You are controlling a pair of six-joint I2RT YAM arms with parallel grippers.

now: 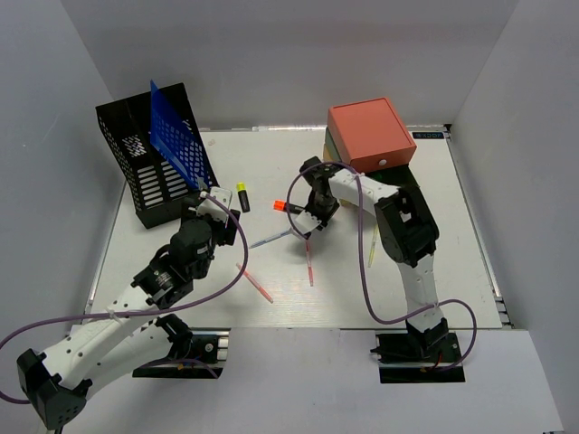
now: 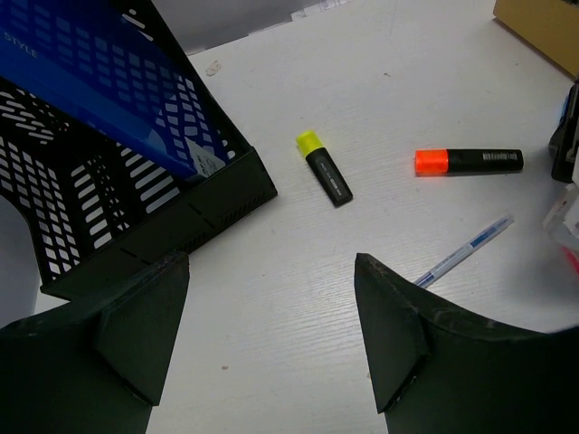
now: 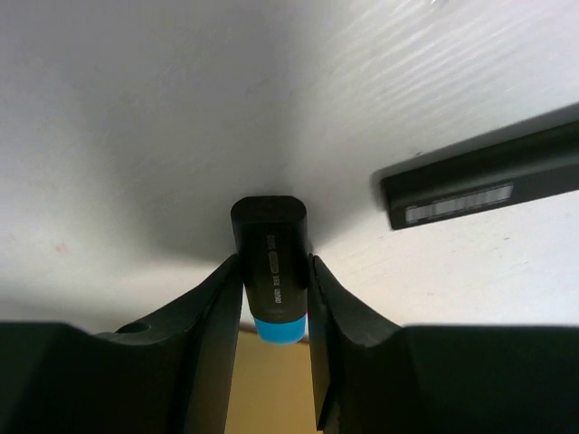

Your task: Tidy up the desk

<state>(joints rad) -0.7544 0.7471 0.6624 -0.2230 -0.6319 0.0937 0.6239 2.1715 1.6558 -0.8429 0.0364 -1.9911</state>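
The white desk (image 1: 452, 271) carries scattered pens and markers. My right gripper (image 1: 312, 220) is at the desk's middle, pointing down, and is shut on a black highlighter with a blue cap (image 3: 270, 237), whose black end is at the desk surface (image 3: 136, 108). An orange-capped highlighter (image 1: 285, 207) lies just to its left; its black barrel (image 3: 479, 181) shows in the right wrist view. My left gripper (image 1: 214, 203) is open and empty (image 2: 271, 262) over bare desk beside the rack. A yellow-capped highlighter (image 2: 324, 167), the orange one (image 2: 469, 161) and a blue pen (image 2: 463, 250) lie ahead of it.
A black mesh file rack (image 1: 145, 172) holding a blue folder (image 1: 176, 136) stands at the back left. A stacked drawer box with an orange top (image 1: 371, 134) stands at the back right. Two pink pens (image 1: 254, 283) (image 1: 309, 264) and a yellowish pen (image 1: 372, 246) lie nearer the front.
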